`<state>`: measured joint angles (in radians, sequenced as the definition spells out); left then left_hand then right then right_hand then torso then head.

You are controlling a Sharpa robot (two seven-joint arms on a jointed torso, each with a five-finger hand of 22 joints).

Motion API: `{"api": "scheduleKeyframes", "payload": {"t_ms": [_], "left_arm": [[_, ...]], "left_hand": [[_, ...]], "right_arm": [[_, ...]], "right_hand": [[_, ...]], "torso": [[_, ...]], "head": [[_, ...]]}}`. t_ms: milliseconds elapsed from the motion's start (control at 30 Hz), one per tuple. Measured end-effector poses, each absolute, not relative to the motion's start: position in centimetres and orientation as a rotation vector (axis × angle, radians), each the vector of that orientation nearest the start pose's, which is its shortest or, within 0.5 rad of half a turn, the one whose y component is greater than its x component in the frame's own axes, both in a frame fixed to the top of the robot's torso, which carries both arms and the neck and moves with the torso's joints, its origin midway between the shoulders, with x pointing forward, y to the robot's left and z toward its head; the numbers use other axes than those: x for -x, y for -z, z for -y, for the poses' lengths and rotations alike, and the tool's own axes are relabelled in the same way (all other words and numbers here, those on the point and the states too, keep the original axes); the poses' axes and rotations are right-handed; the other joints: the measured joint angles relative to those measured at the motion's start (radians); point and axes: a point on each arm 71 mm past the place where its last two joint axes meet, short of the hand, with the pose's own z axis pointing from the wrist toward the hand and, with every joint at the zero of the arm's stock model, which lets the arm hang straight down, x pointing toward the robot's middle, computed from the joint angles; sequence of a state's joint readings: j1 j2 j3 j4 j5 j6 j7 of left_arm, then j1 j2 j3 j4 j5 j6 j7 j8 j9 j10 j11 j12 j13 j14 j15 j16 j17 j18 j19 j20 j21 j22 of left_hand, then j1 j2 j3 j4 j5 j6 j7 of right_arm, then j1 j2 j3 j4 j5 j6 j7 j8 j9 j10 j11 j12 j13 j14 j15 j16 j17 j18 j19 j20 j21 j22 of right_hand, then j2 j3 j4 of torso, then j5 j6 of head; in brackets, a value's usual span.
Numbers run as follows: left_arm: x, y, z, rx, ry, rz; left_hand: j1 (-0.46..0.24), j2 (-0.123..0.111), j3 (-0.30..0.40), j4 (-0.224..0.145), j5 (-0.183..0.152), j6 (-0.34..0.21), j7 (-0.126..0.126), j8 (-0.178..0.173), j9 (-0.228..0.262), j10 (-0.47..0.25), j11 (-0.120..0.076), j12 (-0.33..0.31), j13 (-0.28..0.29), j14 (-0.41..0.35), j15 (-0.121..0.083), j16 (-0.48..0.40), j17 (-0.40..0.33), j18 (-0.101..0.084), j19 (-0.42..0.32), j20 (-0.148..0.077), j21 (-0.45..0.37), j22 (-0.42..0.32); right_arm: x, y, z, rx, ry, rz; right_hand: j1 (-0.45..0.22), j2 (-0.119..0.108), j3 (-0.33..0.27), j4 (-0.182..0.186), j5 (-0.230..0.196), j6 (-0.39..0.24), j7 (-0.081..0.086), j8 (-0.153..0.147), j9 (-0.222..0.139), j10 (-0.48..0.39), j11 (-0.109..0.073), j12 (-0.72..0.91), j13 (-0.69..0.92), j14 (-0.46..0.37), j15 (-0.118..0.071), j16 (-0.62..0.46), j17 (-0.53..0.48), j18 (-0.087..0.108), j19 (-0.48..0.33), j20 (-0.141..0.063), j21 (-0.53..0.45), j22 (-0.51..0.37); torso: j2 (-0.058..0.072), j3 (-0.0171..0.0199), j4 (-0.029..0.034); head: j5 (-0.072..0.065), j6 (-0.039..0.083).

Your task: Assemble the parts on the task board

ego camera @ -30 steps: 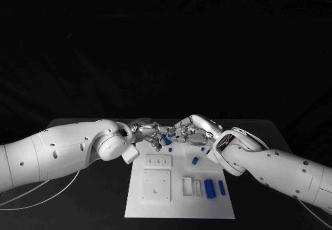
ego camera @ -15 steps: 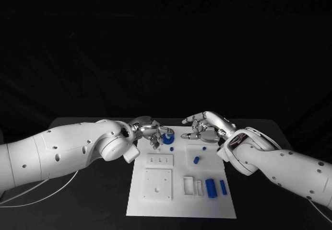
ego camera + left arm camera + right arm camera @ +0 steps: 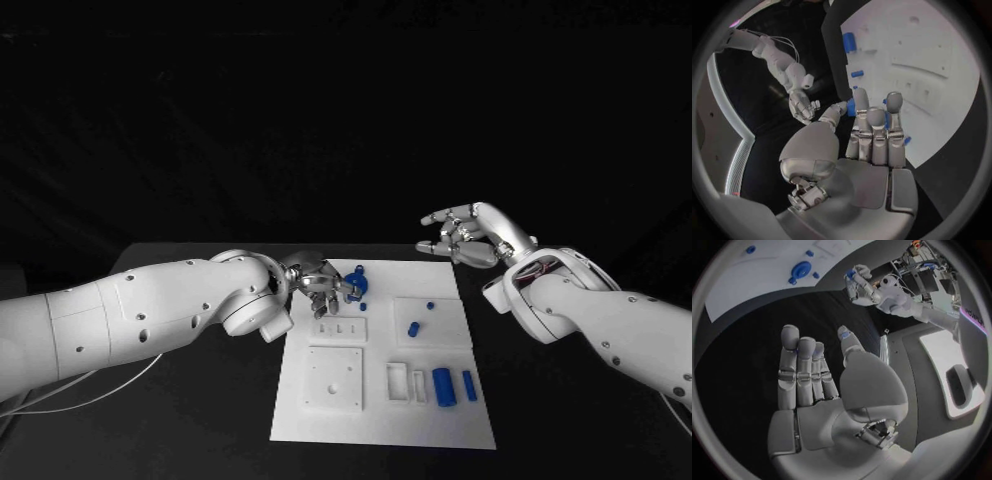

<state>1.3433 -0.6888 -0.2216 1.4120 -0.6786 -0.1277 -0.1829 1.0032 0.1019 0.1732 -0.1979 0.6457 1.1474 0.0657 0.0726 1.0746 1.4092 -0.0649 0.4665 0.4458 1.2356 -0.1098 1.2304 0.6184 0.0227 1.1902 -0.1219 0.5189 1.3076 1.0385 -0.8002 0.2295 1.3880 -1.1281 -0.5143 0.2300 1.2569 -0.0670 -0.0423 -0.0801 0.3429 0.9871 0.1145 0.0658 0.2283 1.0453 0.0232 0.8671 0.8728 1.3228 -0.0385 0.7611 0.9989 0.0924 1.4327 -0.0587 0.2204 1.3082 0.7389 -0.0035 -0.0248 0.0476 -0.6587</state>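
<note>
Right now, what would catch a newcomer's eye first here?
The white task board in the middle of the black table, dotted with small blue parts. At its far end the left hand holds a blue part, while the right hand hangs open above the table, off the board's right side.

Dim black surroundings, brightly lit white task board point(image 3: 382, 400), sharp focus, fisheye-bent wrist views

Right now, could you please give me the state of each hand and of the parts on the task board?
left hand: over the board's far left corner, fingers at a blue part; grip unclear.
right hand: raised beyond the board's far right corner, open, holding nothing.
task board: flat on the table.
two blue cylinders: lying side by side near the right edge.
</note>
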Motion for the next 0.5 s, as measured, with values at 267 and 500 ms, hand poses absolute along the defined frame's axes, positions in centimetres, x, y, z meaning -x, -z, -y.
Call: {"api": "scheduleKeyframes", "payload": {"t_ms": [267, 500], "left_arm": [[-49.8, 22.5, -15.3, 0.393, 0.710, -2.174], [-49.7, 23.3, -14.5, 0.355, 0.581, -2.186]], "left_hand": [[0.007, -0.007, 0.000, 0.000, 0.027, 0.013, -0.009, -0.004, -0.003, 0.015, -0.015, 0.035, 0.029, 0.039, -0.008, 0.038, 0.030, 0.000, 0.016, -0.016, 0.035, 0.000], [0.011, -0.011, 0.004, 0.004, 0.032, 0.017, -0.013, -0.004, 0.003, 0.020, -0.019, 0.089, 0.071, 0.089, -0.016, 0.078, 0.095, 0.000, 0.040, -0.031, 0.065, 0.000]], "right_arm": [[-53.9, 14.4, 24.2, -0.335, -0.948, -1.249], [-54.9, 14.4, 23.5, -0.355, -0.944, -1.242]], "right_hand": [[-0.004, 0.012, 0.010, -0.018, 0.031, 0.005, -0.002, 0.000, -0.002, 0.000, 0.000, 0.000, -0.013, -0.004, -0.004, 0.004, -0.002, 0.000, 0.004, -0.004, -0.012, 0.000], [-0.008, 0.016, 0.015, -0.029, 0.062, 0.005, -0.002, 0.000, -0.008, 0.000, 0.000, -0.006, -0.037, -0.004, -0.003, 0.004, -0.005, 0.000, 0.004, -0.004, -0.037, 0.000]], "torso": [[-0.021, 0.0077, 0.0012], [-0.032, 0.0082, 0.0040]], "head": [[0.004, -0.032], [-0.005, -0.053]]}}
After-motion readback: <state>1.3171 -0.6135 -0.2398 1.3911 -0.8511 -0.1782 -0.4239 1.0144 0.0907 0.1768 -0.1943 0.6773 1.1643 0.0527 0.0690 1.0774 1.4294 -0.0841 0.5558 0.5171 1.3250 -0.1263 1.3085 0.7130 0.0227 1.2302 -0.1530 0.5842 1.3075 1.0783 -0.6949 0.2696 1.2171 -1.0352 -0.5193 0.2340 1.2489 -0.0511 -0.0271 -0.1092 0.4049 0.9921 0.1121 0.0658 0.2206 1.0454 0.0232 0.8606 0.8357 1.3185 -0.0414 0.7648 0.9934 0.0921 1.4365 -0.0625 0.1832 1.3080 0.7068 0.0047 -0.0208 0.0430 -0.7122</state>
